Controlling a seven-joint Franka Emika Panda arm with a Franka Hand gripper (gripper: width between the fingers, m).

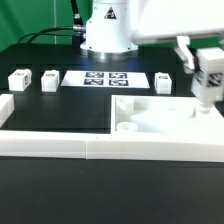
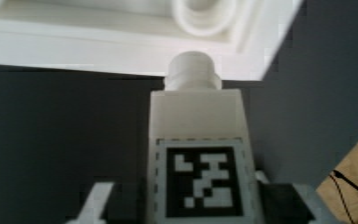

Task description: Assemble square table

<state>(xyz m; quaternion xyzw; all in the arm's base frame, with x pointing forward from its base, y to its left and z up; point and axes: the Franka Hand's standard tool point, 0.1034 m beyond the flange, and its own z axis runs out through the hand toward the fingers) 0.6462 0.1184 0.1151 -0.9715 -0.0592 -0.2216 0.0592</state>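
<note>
The square table's white slab point(image 1: 160, 122) lies flat at the exterior view's right, with a round corner hole point(image 1: 127, 127) near its front. My gripper point(image 1: 205, 82) hangs over the slab's far right part, shut on a white leg block point(image 1: 203, 98) that points down at it. In the wrist view the held leg point(image 2: 199, 130) shows its black-white tag between my fingers point(image 2: 105, 200), and its rounded peg tip is close to the slab's edge point(image 2: 123, 45). A slab hole point(image 2: 202, 15) lies just beyond the tip. Three more leg blocks point(image 1: 17, 78) point(image 1: 50, 76) point(image 1: 163, 77) lie along the back.
The marker board point(image 1: 105, 77) lies at the back centre in front of the robot base point(image 1: 105, 30). Long white border bars point(image 1: 60, 145) run along the front and the exterior view's left, against the slab. Black table surface point(image 1: 60, 108) lies between them.
</note>
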